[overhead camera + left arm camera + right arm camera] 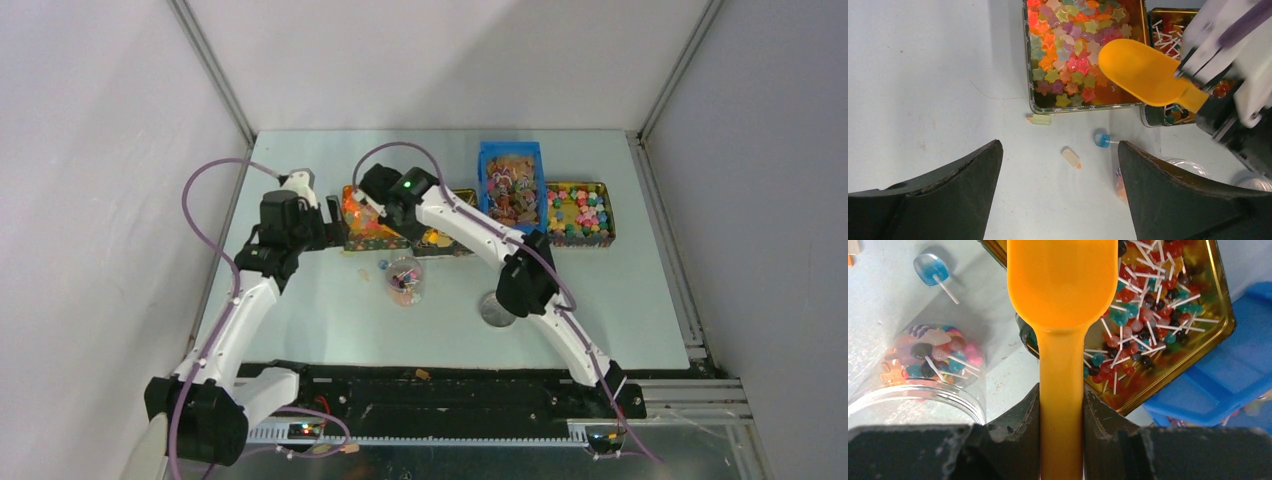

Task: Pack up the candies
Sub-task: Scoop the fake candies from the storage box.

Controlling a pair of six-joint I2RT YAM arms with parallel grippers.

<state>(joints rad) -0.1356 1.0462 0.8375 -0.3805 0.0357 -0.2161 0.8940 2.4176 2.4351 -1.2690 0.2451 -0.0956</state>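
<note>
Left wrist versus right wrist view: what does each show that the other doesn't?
Only left wrist: the star-shaped jellies in their metal tin, plus a pale green wrapped candy and a cream one, both loose. Only right wrist: the blue plastic bin. Both: the right gripper shut on the orange plastic scoop, the gold tin of lollipops, the loose blue lollipop.

Three tins (612, 215) and one blue bin (510, 148) along the back. One clear jar (923, 397), one silver lid (496, 308), one orange scoop (1143, 72). Lying loose, three candies (1071, 157) as far as I can make out: one lollipop (1101, 139), two wrapped pieces (1042, 119).
</note>
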